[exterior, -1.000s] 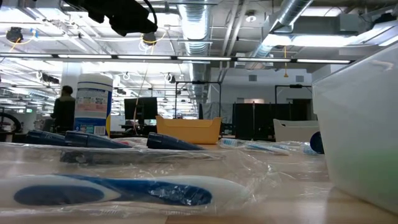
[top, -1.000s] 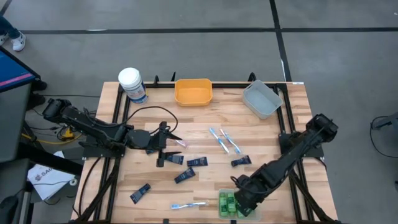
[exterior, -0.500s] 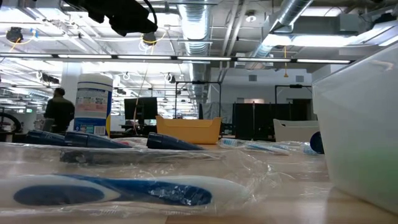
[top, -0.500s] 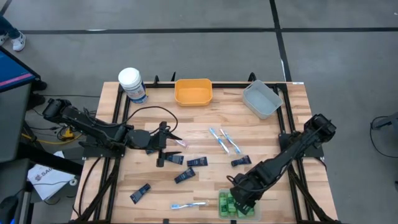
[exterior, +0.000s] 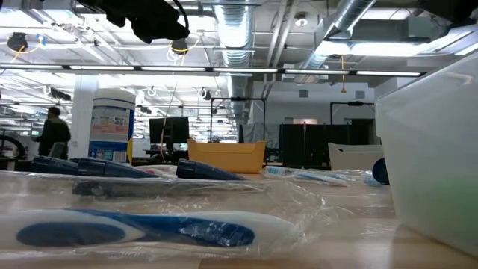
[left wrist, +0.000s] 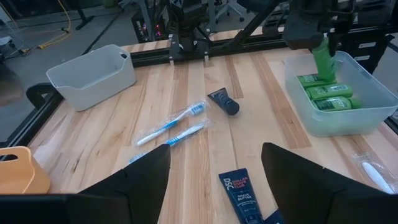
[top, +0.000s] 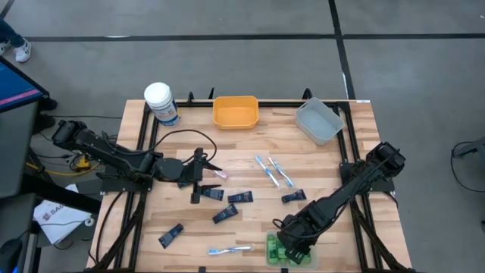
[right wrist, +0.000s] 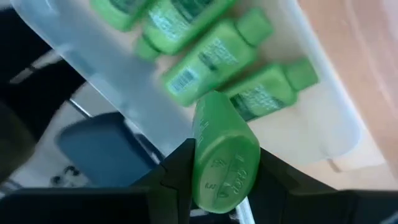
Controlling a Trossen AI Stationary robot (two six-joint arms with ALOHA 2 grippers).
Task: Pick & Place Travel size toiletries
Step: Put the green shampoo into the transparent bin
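Above the clear bin [left wrist: 367, 118] of green bottles, the right gripper [right wrist: 225, 167] clamps one green bottle [right wrist: 221, 155] between its fingers, while the left gripper [left wrist: 214, 180] hangs spread open over the counter [left wrist: 261, 93].

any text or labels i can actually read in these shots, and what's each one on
"DSC" and "DOLLAR SHAVE CLUB": on the dark navy tube nearest the left wrist camera.
Smaller print below it on that tube: too small to read.
Labels on the green bottles in the clear bin: blurred.
Label on the white-lidded canister: too small to read.
The right gripper holds a green bottle; marks on its base are unreadable.
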